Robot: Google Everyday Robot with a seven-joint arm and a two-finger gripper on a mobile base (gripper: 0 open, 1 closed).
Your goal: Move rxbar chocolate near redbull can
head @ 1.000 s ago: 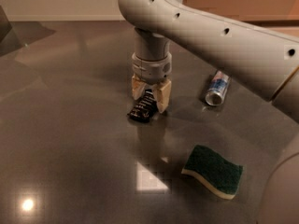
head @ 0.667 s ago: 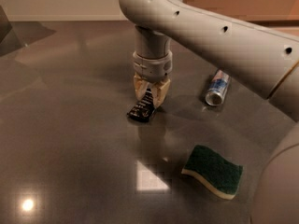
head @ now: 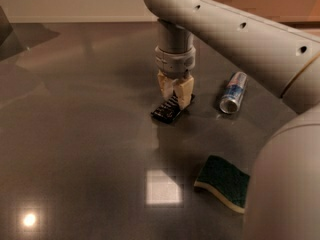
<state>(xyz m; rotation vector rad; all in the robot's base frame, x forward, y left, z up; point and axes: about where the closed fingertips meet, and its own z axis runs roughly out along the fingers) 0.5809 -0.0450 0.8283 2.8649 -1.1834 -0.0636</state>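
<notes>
Rxbar chocolate (head: 167, 112): black flat wrapper w/ white lettering, on the table just right of centre; near end points to lower left, far end sits under the gripper. Can't tell if near end rests on the surface or is slightly raised.
Gripper (head: 175, 101): pointing straight down over the bar's far end; cream fingers (head: 186, 91) drawn in on either side of the wrapper, pinching it. Narrow gap visible between them higher up.
Redbull can (head: 234, 92): lying on its side to the right of the bar, apart from it, not touching; shiny round end faces the camera, silver/blue body runs away toward the back.
Arm (head: 240, 39): pale grey, comes in from upper right, wrist vertical above the gripper; another grey part fills the lower right corner.
Sponge (head: 223, 180): green top, yellow underside, lying flat in front of the can, well apart from the bar; right edge hidden by the grey part.
Table (head: 80, 134): dark grey, glossy; square light patch (head: 162, 187) below the bar, small round glare (head: 29, 219) at lower left.
</notes>
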